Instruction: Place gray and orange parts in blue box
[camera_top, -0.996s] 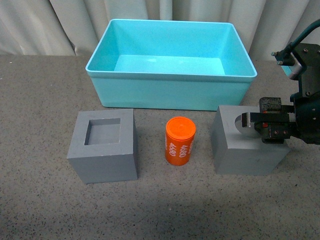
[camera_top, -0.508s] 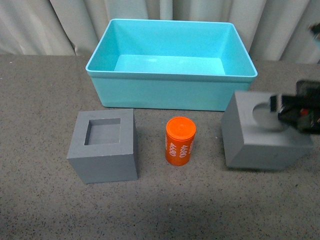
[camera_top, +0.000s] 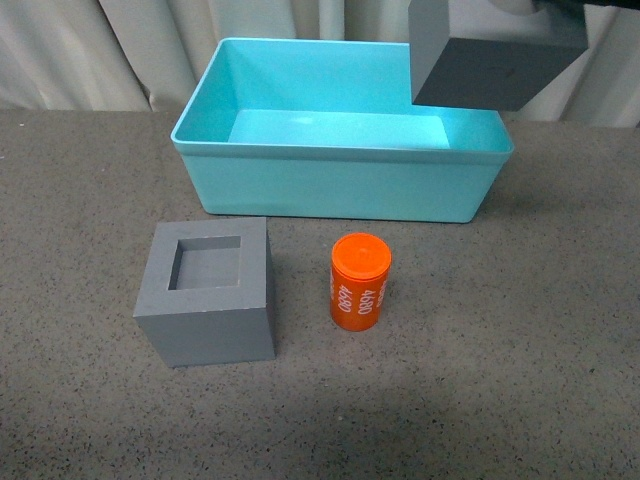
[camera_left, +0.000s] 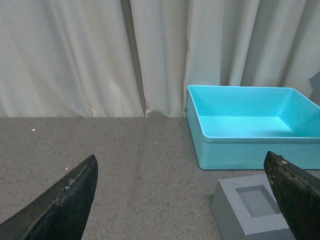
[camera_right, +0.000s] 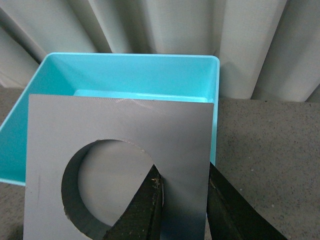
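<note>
Above the desk (camera_top: 520, 350), front view: the round-recess gray cube (camera_top: 495, 55) hangs high by the far right corner of the blue box (camera_top: 340, 185), clear of the rim. Whether it is squarely over the opening cannot be told. Judged mid-carry, before release. The square-recess gray cube (camera_top: 205, 295) and the orange cylinder (camera_top: 360, 282) stand in front of the box, apart from each other and from its wall. Nothing lies in the box, so room is ample.

Left wrist view: the left gripper (camera_left: 180, 200) has its jaws spread wide and holds nothing. The square-recess cube sits just ahead.

Right wrist view: the right gripper (camera_right: 184, 172) has its jaws clamped on the cube's wall, one finger inside the round recess and the other on the outer face. This grip suits a block too wide to span. The box floor shows beyond the cube, and the rim is the edge to clear before lowering.
</note>
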